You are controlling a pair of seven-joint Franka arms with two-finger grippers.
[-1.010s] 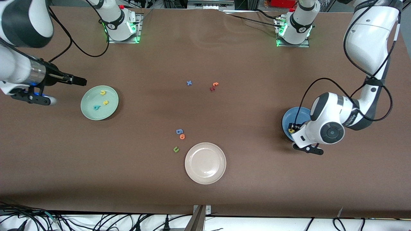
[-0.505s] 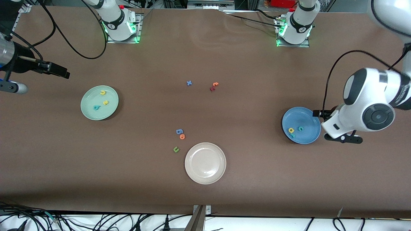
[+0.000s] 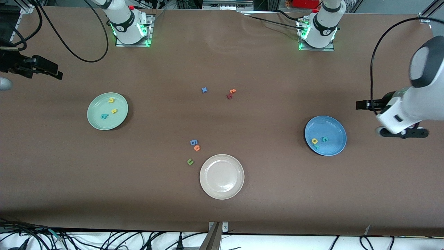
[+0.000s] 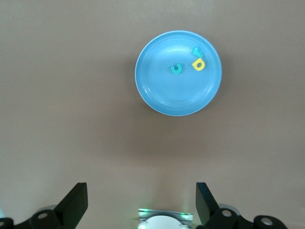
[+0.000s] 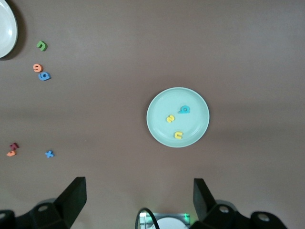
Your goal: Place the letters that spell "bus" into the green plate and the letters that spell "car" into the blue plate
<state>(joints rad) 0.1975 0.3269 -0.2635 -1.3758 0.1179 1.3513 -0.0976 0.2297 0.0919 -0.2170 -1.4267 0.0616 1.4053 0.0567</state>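
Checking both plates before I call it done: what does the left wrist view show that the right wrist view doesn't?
Only the left wrist view shows the blue plate, holding the teal c, yellow a and teal r.

Only the right wrist view shows the green plate with the teal b, yellow s and yellow u, plus an edge of the cream plate and loose letters: green u, orange e, blue x.

Both show brown table and that arm's own open, empty jaws.
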